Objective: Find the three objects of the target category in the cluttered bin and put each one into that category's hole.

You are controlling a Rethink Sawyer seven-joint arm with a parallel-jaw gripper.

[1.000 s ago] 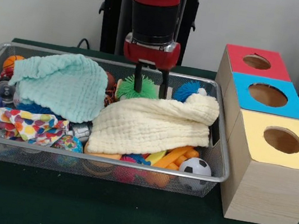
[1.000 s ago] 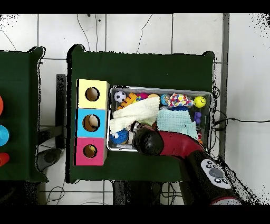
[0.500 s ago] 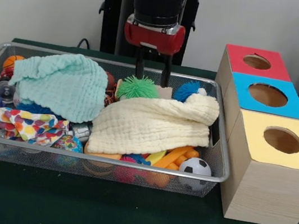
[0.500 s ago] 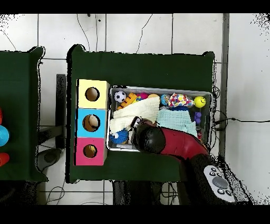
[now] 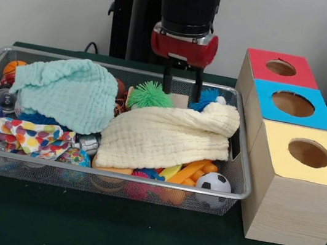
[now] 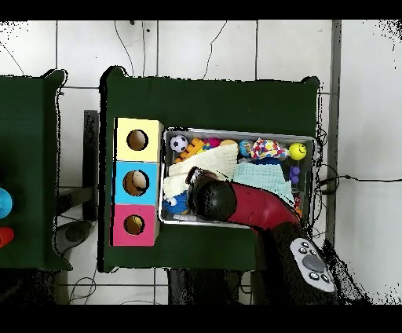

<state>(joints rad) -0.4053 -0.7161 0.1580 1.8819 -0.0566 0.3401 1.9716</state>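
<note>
Overhead, the claw [image 5: 182,83] hangs spread and empty between green spiky ball [image 5: 149,94] and blue one [image 5: 206,97].

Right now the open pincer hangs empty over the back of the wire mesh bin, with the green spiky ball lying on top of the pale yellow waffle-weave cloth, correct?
Not quite. In the front view the green spiky ball lies behind the pale yellow waffle-weave cloth, not on top of it. The rest holds: the open pincer hangs empty over the back of the wire mesh bin.
</note>
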